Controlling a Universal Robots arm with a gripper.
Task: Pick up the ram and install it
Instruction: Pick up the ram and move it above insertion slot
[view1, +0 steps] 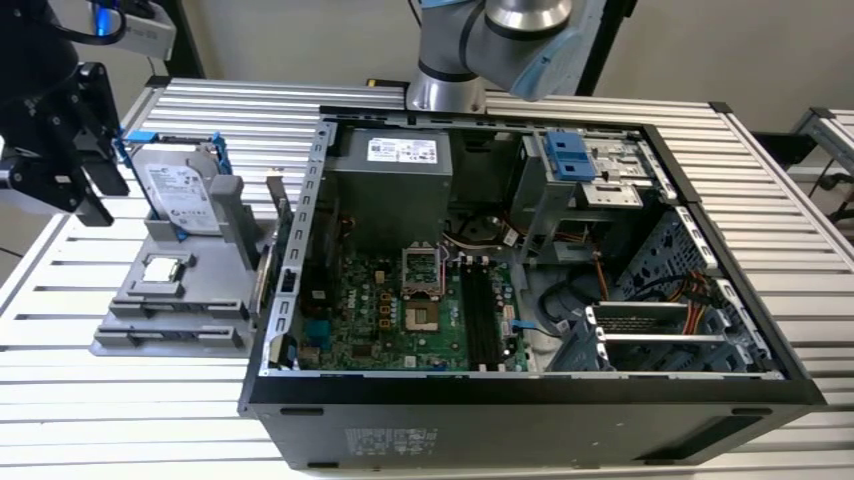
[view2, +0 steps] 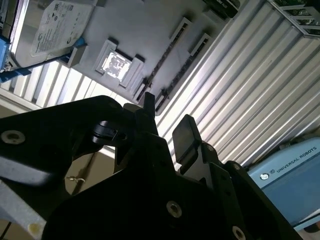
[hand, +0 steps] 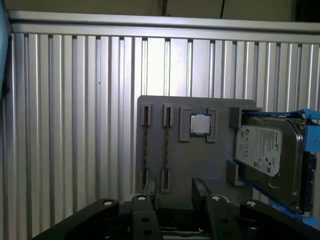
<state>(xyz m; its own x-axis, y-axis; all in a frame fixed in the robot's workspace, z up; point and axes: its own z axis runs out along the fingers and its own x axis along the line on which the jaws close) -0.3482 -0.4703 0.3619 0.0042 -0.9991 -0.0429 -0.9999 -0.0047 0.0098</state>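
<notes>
From the exterior view I see my gripper (view1: 94, 195) hanging toward the exterior view's left, near the upright hard drive (view1: 180, 190) that stands in a grey holder (view1: 134, 335) on the ribbed table (view1: 160, 420). A processor (view1: 163, 268) lies flat on the holder. An open computer case (view1: 534, 410) sits just beside the holder with its green motherboard (view1: 387, 310) exposed. I cannot pick out the ram from this angle. In the second wrist view the fingers (view2: 187, 135) stand apart with nothing between them, and bare table shows through the gap. They hang above the holder's two narrow slots (view2: 170, 57). In the first wrist view the fingers are spread and empty too. Each slot there carries a thin, dark, speckled line along its length, and I cannot tell whether that is the ram seen on edge. The processor sits just beside the slots, with the hard drive beyond it.
</notes>
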